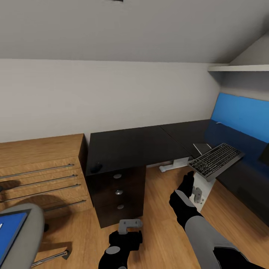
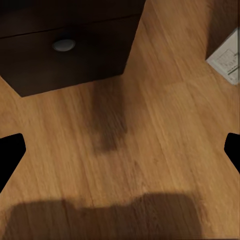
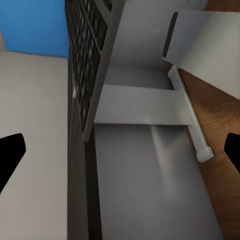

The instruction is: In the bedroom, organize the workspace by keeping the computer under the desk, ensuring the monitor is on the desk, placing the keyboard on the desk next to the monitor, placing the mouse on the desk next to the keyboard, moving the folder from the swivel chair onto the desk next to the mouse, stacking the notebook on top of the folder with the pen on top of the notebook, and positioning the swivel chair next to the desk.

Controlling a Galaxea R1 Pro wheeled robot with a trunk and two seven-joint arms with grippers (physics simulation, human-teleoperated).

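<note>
Down low in the head view, the left gripper (image 1: 130,225) hangs over the wood floor (image 1: 160,231) in front of the desk's black drawers (image 1: 118,194). Its wrist camera shows the two fingertips (image 2: 11,152) at opposite edges of the picture with bare planks between them, so it is spread wide and holding nothing. At the lower left corner sits the grey swivel chair (image 1: 28,228), and the blue folder (image 1: 11,231) lies flat on its seat.

A little further out, the right gripper (image 1: 188,179) reaches up toward the near edge of the keyboard (image 1: 216,158), which rests on the desk, jutting out over its front edge (the head view does not show clearly whether the gripper grips it, and its own wrist picture shows dark fingertips (image 3: 11,155) far apart, with the keyboard's edge running between). Whether it is clamped, I cannot tell.

Below the keyboard stands the white computer (image 1: 203,188). Beyond, the black desk (image 1: 130,147) stretches along the wall, a small dark mouse (image 1: 96,167) near its left front corner. An oak drawer unit (image 1: 41,170) stands left of the desk, a blue panel (image 1: 243,112) at the far right wall.
</note>
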